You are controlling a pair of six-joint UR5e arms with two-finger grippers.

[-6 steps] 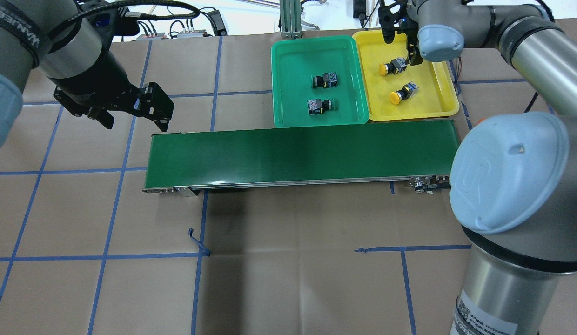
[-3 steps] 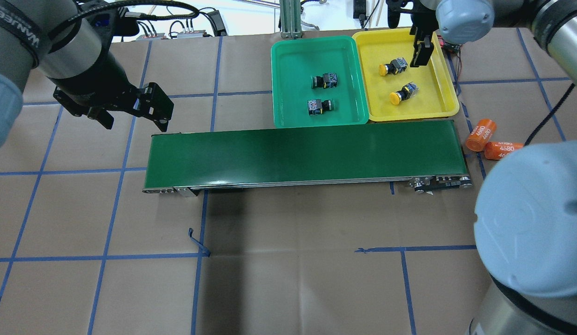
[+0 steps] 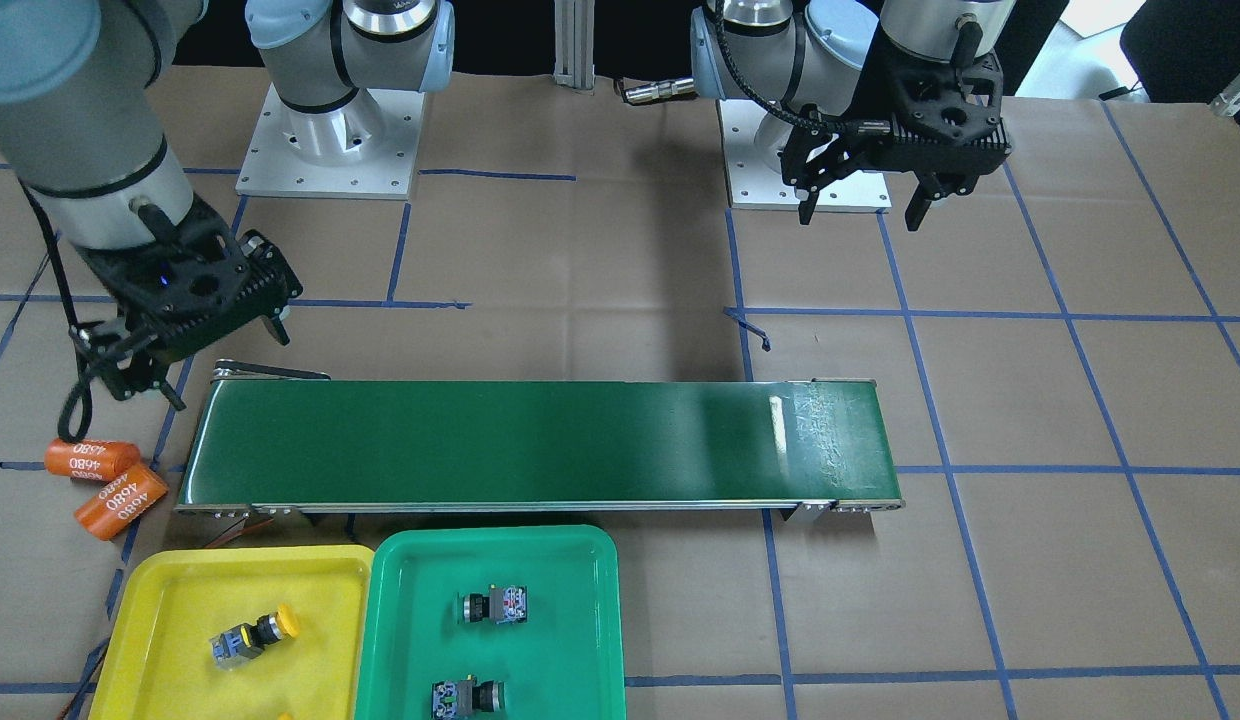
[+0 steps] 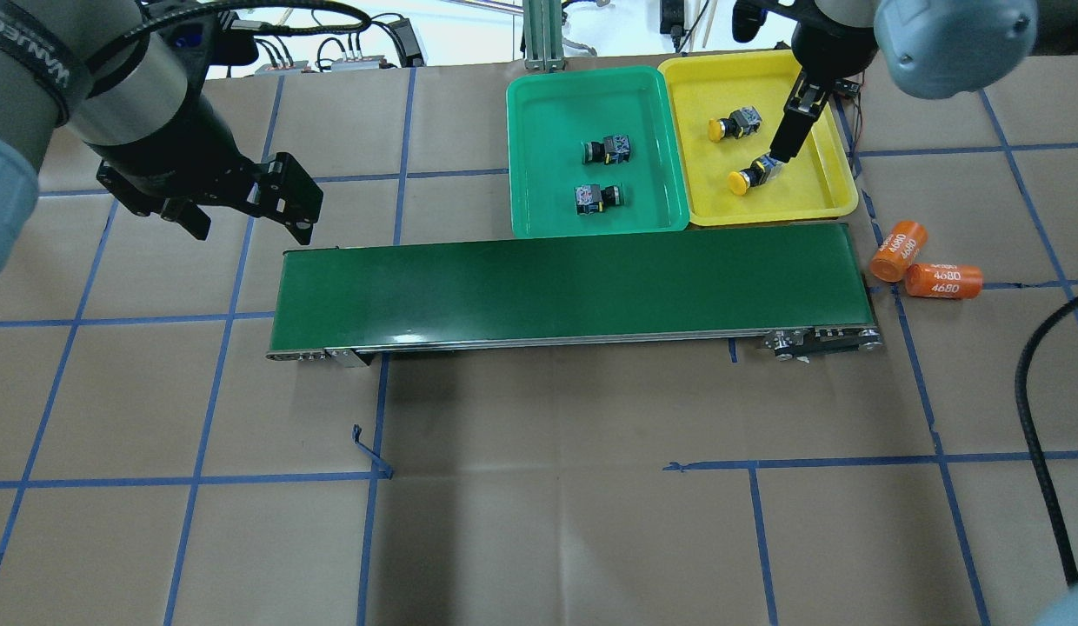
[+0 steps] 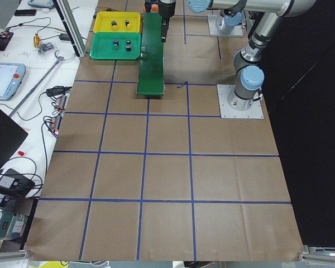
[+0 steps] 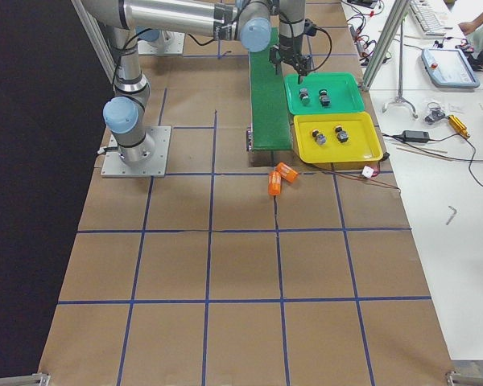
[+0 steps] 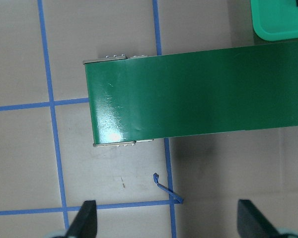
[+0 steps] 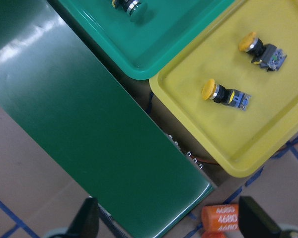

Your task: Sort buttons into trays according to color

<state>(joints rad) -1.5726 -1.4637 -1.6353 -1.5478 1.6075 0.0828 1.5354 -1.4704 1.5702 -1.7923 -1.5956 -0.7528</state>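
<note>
Two yellow-capped buttons lie in the yellow tray. Two green-capped buttons lie in the green tray. My right gripper is open and empty, raised over the belt's end by the yellow tray. Its wrist view shows the yellow buttons below. One of its fingers shows over the yellow tray in the overhead view. My left gripper is open and empty, hovering beside the belt's other end.
A long dark-green conveyor belt runs in front of both trays, with nothing on it. Two orange cylinders marked 4680 lie on the paper past the belt's right end. Cables and an aluminium post stand behind the trays.
My right arm has swung right and back from the far part of the yellow tray, uncovering the orange cylinders. The left arm and the buttons have not moved.
</note>
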